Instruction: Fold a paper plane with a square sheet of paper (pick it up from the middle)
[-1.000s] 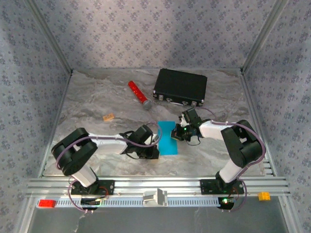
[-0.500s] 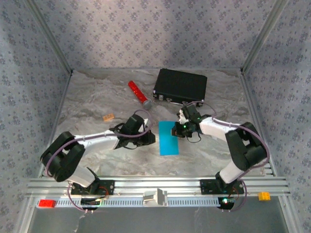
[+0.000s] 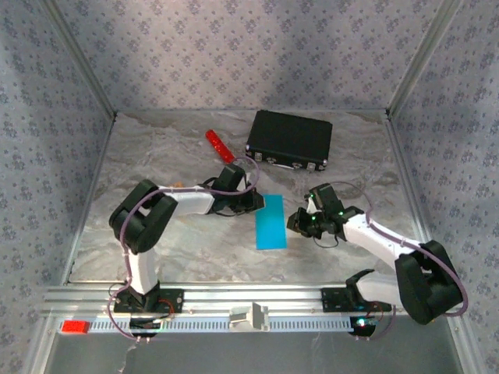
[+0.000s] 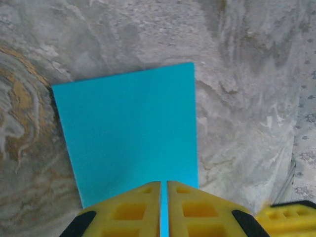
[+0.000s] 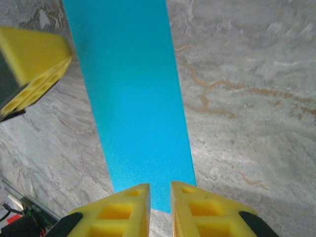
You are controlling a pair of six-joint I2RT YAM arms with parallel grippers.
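Blue sheet lies flat mid-table between the arms, already folded to a narrow strip. The left claw is pinched almost shut with its tips over the strip's far-left corner, while the right claw sits by the near-right end, jaws a narrow slit with nothing in them. The next fold probably wants one claw pinning the strip while a corner lifts gently, no dragging. Versus a second ago, the left claw went from near-left edge to far corner, the right claw backed off and cracked open, and the sheet barely shifted.
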